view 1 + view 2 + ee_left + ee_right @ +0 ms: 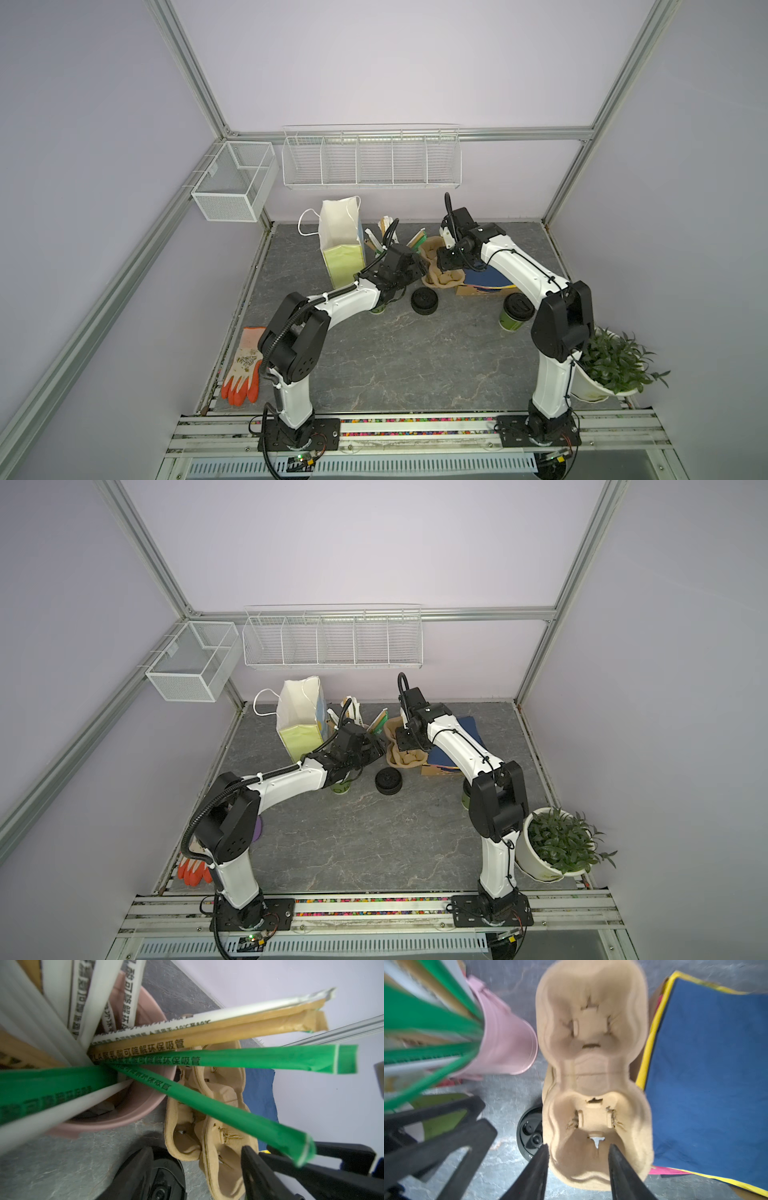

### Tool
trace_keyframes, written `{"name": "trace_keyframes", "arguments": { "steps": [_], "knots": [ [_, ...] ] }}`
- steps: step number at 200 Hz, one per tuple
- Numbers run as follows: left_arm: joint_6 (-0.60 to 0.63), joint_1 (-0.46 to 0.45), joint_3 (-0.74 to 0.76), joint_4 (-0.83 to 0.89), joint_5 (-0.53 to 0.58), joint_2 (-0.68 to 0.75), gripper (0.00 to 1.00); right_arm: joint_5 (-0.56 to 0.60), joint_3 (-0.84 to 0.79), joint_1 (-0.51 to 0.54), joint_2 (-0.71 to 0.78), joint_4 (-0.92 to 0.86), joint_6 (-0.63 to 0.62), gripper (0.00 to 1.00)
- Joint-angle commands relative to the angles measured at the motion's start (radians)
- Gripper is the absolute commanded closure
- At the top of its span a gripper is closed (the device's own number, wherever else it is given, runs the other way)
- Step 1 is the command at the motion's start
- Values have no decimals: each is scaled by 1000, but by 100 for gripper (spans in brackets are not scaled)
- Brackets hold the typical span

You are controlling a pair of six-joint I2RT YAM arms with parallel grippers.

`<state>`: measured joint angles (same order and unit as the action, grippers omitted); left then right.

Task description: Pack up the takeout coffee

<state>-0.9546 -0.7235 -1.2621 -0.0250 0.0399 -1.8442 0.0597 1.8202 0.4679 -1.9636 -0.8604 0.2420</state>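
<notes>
**Item 1: takeout coffee** (515, 312). 1 green paper cup, black lid on, upright on the tabletop (415, 357).
- Place: well apart from the pulp carrier (591, 1059), off toward my right arm's side and nearer my bases, past the box of blue sheets (708, 1059) that lies just beside the carrier. Neither pincer touches it.
- Handling, as I judge it:
  - Light. I cannot tell whether it is filled, so I treat it as full and keep it upright.
  - The paper wall is soft and will dent under a hard squeeze.
  - The wall tapers, so a slack grip would let the cup slide down.
  - The lid is slick plastic and only pressed on, so a pull there may pop it off.
- Where to take hold: across the wall in the upper half, just under the lid rim, where the cup is stiffest. Jaws level, moderate squeeze.

**Item 2: my right pincer** (578, 1147). Released. The jaws stand apart over the carrier's well at the end nearest the stack of black lids (424, 302), clasping nothing.

**Item 3: my left pincer** (417, 266). The jaws stand apart and empty, just beside the carrier on the side of the pink cup of straws (506, 1043).

**Item 4: carrier.** Moulded pulp with 2 wells, both empty, and tabs frayed. I judge it flimsy.

**Item 5: paper bag** (340, 245). Upright with its mouth open, beyond the pink cup from the carrier.
</notes>
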Motion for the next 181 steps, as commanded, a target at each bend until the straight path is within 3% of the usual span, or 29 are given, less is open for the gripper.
{"name": "trace_keyframes", "arguments": {
  "steps": [1, 47, 122, 181],
  "knots": [
    [25, -8, -40, 13, 0, 0, 32, 23, 65, -2, -60, -35, -4, 47],
    [51, -19, -32, 37, 19, 30, 32, 38, 177, -5, -163, -84, -26, 47],
    [64, -35, -23, 50, 36, 42, 32, 84, 229, -5, -230, -125, -60, 56],
    [69, -37, -23, 54, 41, 39, 32, 63, 261, -5, -264, -131, -69, 57]
  ]
}}
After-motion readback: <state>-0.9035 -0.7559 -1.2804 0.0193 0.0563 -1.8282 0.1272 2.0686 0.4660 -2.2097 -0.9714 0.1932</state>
